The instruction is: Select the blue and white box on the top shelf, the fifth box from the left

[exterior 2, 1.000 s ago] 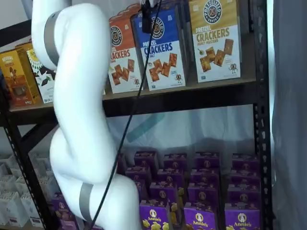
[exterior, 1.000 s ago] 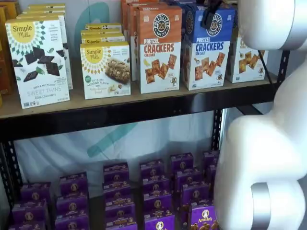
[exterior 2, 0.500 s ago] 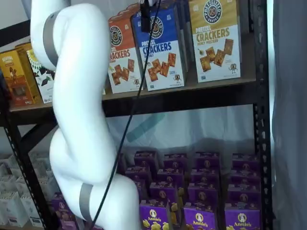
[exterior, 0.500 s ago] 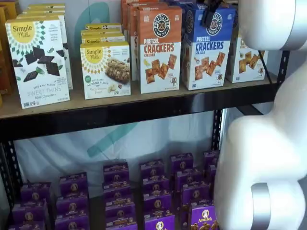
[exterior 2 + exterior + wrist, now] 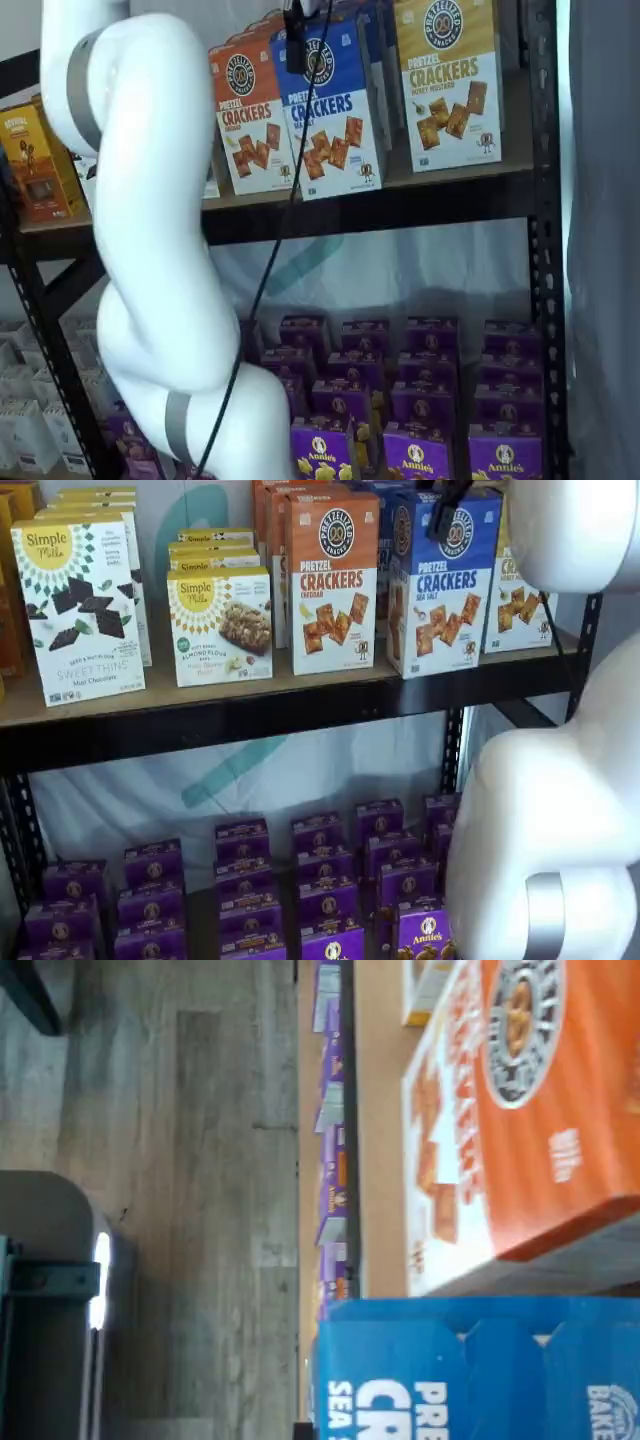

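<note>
The blue and white box stands on the top shelf, drawn forward so its base reaches the black front beam. In the other shelf view the box leans out past the cartons beside it, over the shelf. My gripper hangs from the view's top edge, shut on the box's top; one black finger lies over the front face, the other is hidden behind. It shows in both shelf views. The wrist view shows the box's blue top close up.
An orange-topped cheddar carton stands just left of the box and a yellow-topped carton to its right. Simple Mills boxes fill the shelf's left. Small purple boxes fill the lower level. My white arm stands before the shelves.
The blue and white box has come forward toward the shelf's front edge with the gripper on its top. The arm has shifted slightly with it.
</note>
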Available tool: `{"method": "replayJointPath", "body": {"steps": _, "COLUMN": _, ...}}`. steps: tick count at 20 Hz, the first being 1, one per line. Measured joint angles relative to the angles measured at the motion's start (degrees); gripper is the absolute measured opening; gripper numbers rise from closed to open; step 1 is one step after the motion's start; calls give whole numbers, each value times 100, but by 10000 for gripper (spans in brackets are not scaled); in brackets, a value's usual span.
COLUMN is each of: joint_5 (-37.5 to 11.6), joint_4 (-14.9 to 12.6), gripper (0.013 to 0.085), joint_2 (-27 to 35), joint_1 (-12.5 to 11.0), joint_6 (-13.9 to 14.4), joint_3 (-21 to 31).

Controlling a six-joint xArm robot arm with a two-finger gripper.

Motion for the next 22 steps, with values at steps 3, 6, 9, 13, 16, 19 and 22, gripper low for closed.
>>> {"method": "replayJointPath", "body": {"steps": 3, "joint_5": 46, "joint_4": -97, "gripper": 650, "joint_2": -224, "joint_1": -22, "joint_6": -63, "joint_3": 246}}
{"method": "replayJointPath", "body": {"steps": 6, "joint_5": 76, "joint_4": -165, "gripper": 650, "joint_2": -472, "joint_1": -70, "joint_6": -141, "joint_3": 536}}
{"method": "replayJointPath", "body": {"steps": 9, "joint_5": 106, "joint_4": -190, "gripper": 650, "joint_2": -683, "joint_1": -116, "joint_6": -203, "joint_3": 786}}
{"method": "replayJointPath", "body": {"steps": 13, "joint_5": 95, "joint_4": -200, "gripper": 650, "joint_2": -973, "joint_1": -163, "joint_6": -264, "joint_3": 1129}}
{"method": "replayJointPath", "body": {"steps": 16, "joint_5": 125, "joint_4": -181, "gripper": 650, "joint_2": -1164, "joint_1": -208, "joint_6": -303, "joint_3": 1344}}
{"method": "replayJointPath", "body": {"steps": 19, "joint_5": 146, "joint_4": -152, "gripper": 650, "joint_2": -1310, "joint_1": -247, "joint_6": -331, "joint_3": 1492}}
{"method": "replayJointPath", "body": {"steps": 22, "joint_5": 175, "joint_4": -131, "gripper": 650, "joint_2": -1436, "joint_1": -284, "joint_6": -356, "joint_3": 1605}}
